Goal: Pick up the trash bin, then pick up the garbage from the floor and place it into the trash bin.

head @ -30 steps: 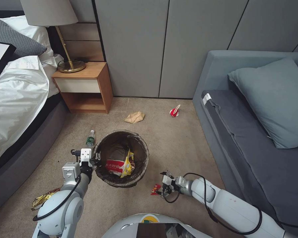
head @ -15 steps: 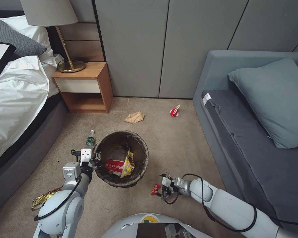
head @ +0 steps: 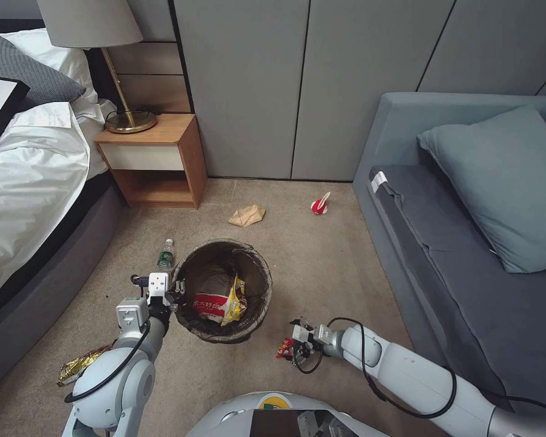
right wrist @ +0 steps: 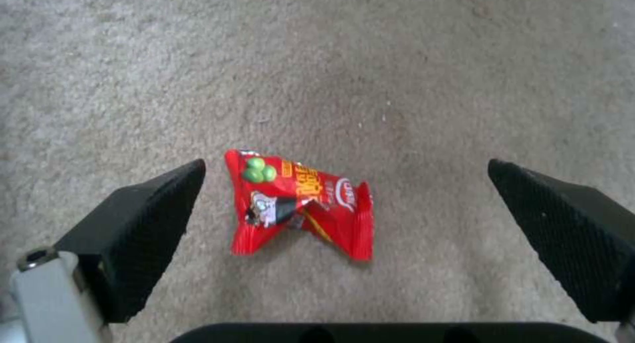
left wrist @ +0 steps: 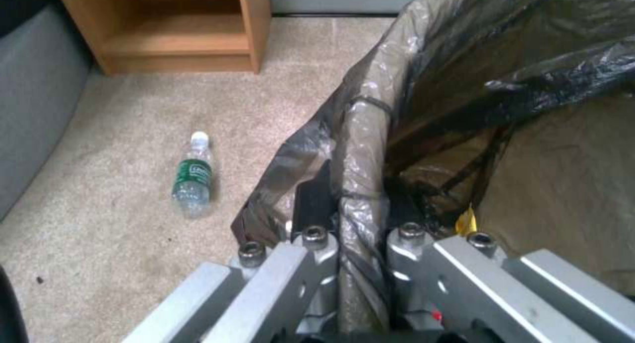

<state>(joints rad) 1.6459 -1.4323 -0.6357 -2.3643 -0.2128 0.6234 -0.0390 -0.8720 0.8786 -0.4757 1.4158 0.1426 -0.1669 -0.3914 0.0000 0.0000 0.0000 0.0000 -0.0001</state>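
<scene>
We have our right pincer [head: 292, 351] low over the beige carpet floor [head: 333, 267], its two black ribbed fingers [right wrist: 142, 229] spread wide with nothing between them but carpet and the small crumpled red snack wrapper [right wrist: 301, 206]. In the right wrist view the wrapper lies flat on the floor directly ahead of the pincer, a little nearer one finger than the other and touching neither; it is roughly oblong, and its long axis seems to run across the gap. We judge a short reach forward and down would bring the fingers to either side of it. From the head view the wrapper [head: 284, 348] sits just beside the pincer tips, near the round dark brown plastic trash bin [head: 224, 291] with its dark bag liner, which stands to the left with a red-and-white bag and a yellow packet already inside. Our left pincer [left wrist: 360, 243] is pinching the bin's lined rim, so the right arm is the nearer and the free one for this piece.
</scene>
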